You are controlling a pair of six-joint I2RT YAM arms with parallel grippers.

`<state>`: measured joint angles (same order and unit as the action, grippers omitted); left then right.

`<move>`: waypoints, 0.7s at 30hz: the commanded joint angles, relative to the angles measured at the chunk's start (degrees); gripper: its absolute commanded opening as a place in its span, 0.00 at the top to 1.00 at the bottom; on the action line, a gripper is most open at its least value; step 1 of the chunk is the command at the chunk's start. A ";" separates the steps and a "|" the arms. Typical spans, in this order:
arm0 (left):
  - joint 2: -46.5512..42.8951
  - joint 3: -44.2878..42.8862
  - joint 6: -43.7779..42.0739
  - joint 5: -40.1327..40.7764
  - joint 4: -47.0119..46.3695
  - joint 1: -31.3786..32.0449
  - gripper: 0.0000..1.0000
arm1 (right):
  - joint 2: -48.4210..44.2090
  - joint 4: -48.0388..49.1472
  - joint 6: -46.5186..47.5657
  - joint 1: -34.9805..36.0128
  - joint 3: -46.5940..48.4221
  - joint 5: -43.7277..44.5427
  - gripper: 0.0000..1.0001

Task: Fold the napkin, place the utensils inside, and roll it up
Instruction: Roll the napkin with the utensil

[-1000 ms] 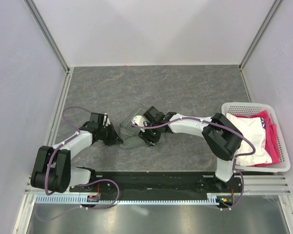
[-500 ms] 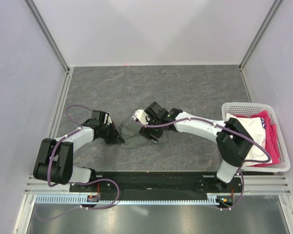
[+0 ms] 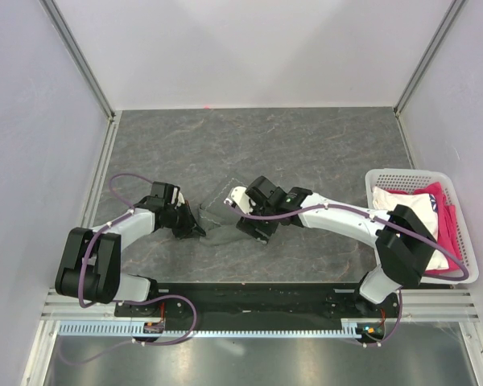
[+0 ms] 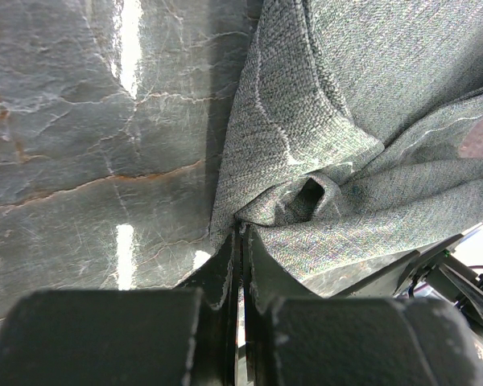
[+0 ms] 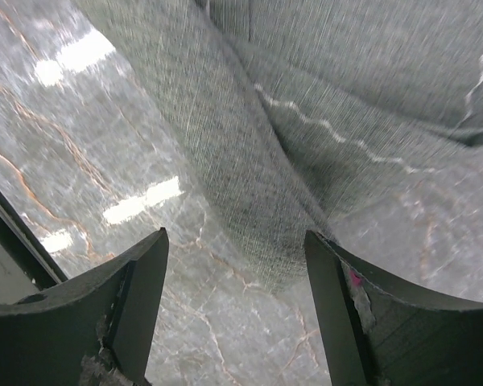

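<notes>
Pinched tight in left gripper (image 4: 240, 235): fold of dark grey woven cloth napkin (image 4: 330, 96) (pale stitched hem). Spread wide, empty, above it: right gripper (image 5: 235, 245).

dark grey napkin (image 4: 346, 104); pale hem

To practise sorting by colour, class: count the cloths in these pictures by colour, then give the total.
Dark grey, the napkin on the table: 1
White, the white cloth in the basket: 1
Pink, the pink cloth in the same basket: 1
Total: 3
</notes>
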<state>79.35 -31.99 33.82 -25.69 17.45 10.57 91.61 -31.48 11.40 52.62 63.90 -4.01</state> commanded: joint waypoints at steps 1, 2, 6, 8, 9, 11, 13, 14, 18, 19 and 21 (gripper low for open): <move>0.72 -0.97 -2.36 -0.15 0.83 -0.20 0.98 | 0.05 -0.42 -1.64 -0.24 -0.88 1.72 0.23; 0.72 -0.97 -2.36 -0.15 0.74 -0.20 0.98 | 0.23 -0.25 -1.47 -0.32 -0.97 1.90 0.23; 0.72 -0.97 -2.27 -0.15 0.74 -0.20 0.98 | 1.81 0.11 -0.77 -1.29 -0.88 1.73 0.23; 0.80 -0.97 -2.36 -0.15 0.74 -0.20 0.98 | 2.25 0.46 -0.50 -1.55 -0.97 1.90 0.23; 0.72 -0.97 -2.36 -0.15 0.83 -0.20 0.98 | 2.78 0.55 -0.33 -1.82 -1.06 1.73 0.23; 0.80 -0.97 -2.36 -0.15 0.74 -0.20 0.98 | 3.39 0.64 0.03 -2.26 -1.23 1.64 0.23; 0.89 -0.97 -2.36 -0.15 0.74 -0.20 0.98 | 4.36 0.55 0.11 -2.52 -1.49 1.55 0.23; 0.89 -1.06 -2.36 -0.15 0.83 -0.20 0.98 | 4.54 0.72 0.20 -2.70 -1.67 1.55 0.23; 0.89 -0.97 -2.45 -0.15 0.65 -0.20 0.98 | 5.59 1.16 0.55 -3.23 -2.20 1.37 0.24; 0.98 -0.97 -2.45 -0.23 0.65 -0.20 0.98 | 5.77 1.25 0.73 -3.31 -2.37 1.20 0.24; 1.07 -0.88 -2.45 -0.32 0.48 -0.20 0.98 | 6.73 1.34 0.82 -3.58 -2.38 0.93 0.25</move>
<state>79.53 -32.03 33.80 -26.06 17.45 10.57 96.92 -30.76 11.42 49.74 62.04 -3.18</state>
